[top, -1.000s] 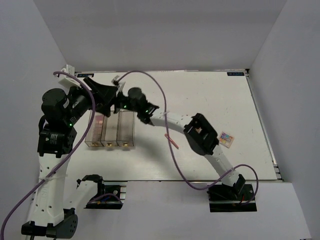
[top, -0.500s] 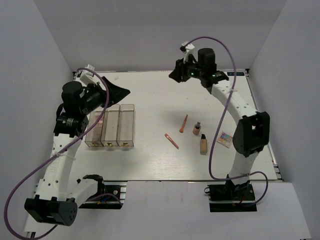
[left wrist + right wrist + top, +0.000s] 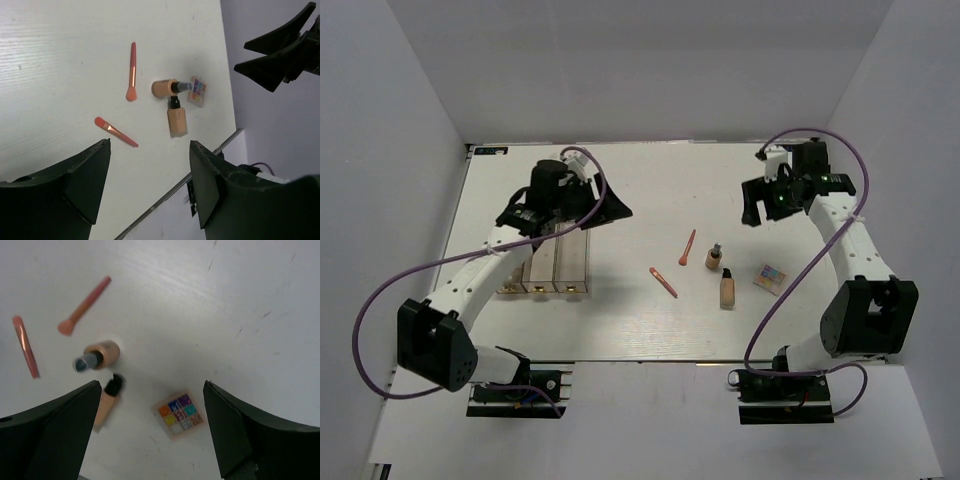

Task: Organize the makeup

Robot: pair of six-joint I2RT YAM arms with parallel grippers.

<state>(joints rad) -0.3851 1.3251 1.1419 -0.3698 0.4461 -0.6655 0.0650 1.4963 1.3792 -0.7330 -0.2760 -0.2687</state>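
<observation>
Hanging over the left half of the bench (image 3: 650,180), the left gripper (image 3: 610,207) is spreading its dark fingers (image 3: 85,185) well apart, and nothing is sitting between them. The left arm is reaching across the clear organiser (image 3: 560,262), which is standing near the left edge (its contents are too hidden by the arm for me to name).

Over towards the far right corner, the right gripper (image 3: 753,205) is gaping wide as well. Its fingers (image 3: 250,432) are framing bare bench and loose makeup, gripping none of it.

The makeup is all lying in the right half, toward the near edge:
- One coral stick (image 3: 688,247) is lying at a slant near the middle.
- A second coral stick (image 3: 663,282) is lying apart from the first, closer to the near edge.
- A beige bottle (image 3: 714,256) is standing upright just to the right of the first stick, showing its dark cap.
- A second beige bottle (image 3: 727,290) is lying on its side just beside the first one. Its cap is pointing at the upright bottle (touching or not, I cannot tell).
- A small square palette (image 3: 770,277) of coloured pans is lying flat, nearest the right edge and a little apart from the bottles.

Both wrist views are looking down on this same cluster from well above it.
</observation>
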